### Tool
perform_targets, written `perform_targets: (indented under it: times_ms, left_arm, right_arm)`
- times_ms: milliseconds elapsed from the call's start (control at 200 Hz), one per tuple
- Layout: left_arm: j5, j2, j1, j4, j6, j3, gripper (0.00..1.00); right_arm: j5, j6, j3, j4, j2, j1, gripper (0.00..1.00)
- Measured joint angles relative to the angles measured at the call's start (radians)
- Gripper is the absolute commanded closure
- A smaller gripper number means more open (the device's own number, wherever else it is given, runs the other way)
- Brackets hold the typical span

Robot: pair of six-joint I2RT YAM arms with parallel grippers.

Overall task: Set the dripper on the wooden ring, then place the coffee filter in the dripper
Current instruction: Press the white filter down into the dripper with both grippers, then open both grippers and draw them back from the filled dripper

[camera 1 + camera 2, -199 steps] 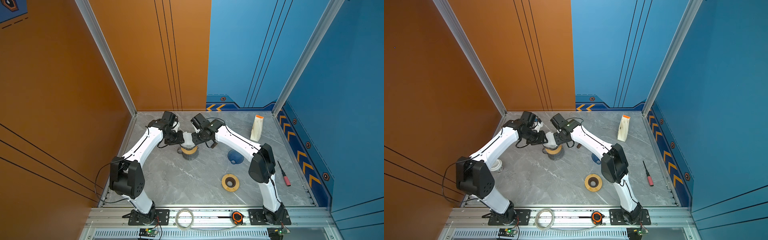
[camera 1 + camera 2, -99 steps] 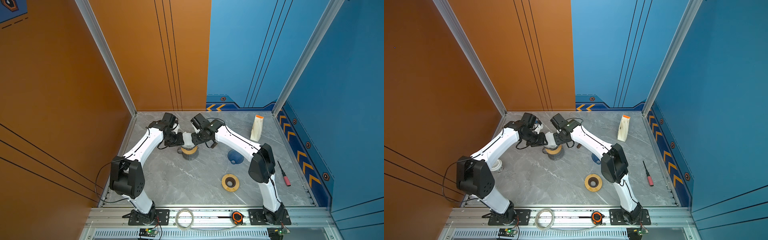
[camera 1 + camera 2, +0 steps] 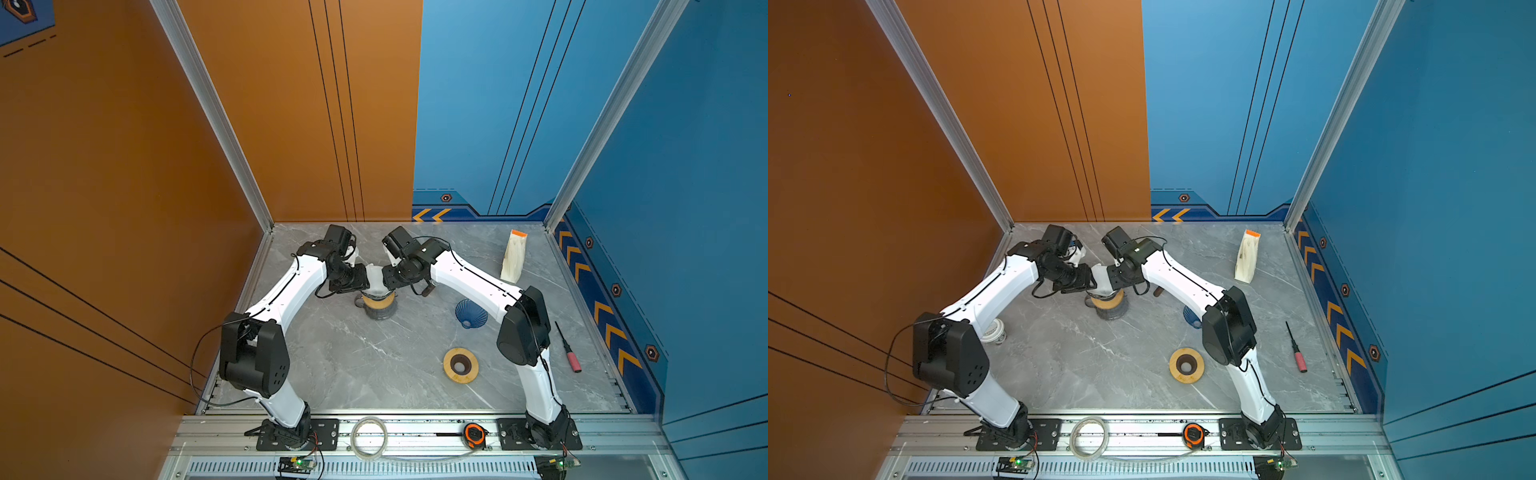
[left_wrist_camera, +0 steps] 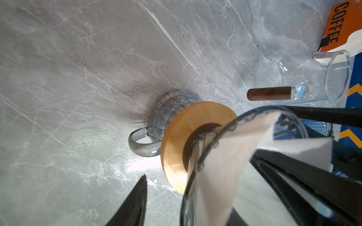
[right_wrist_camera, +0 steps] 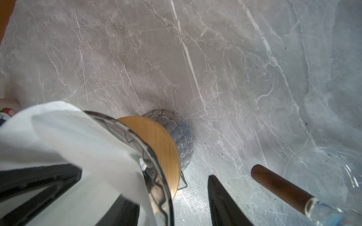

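Coffee filter point(image 4: 225, 160) sits in dripper point(image 5: 125, 125), mid-frame, left hand point(image 3: 360, 283) and right hand point(image 3: 387, 279) spread, apparently releasing; clean withdrawal next.

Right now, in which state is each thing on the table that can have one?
coffee filter, inside the dripper, edge standing above its rim
dripper, upright on the wooden ring
mug, upright, covered by the ring
left hand, open at the dripper rim
right hand, open at the dripper rim
coffee bag, upright
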Motion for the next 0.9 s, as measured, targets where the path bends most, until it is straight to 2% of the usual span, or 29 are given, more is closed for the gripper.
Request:
perform_targets:
  times_ms: [391,901]
  left_arm:
    - [0.000,-0.018,0.000,0.001,-0.011,0.029,0.44]
    - [-0.001,-0.068,0.000,0.000,-0.015,0.055,0.38]
  right_arm:
    - [0.000,0.000,0.002,0.001,-0.042,-0.002,0.35]
    - [-0.002,-0.001,0.006,0.012,-0.101,-0.001,0.29]
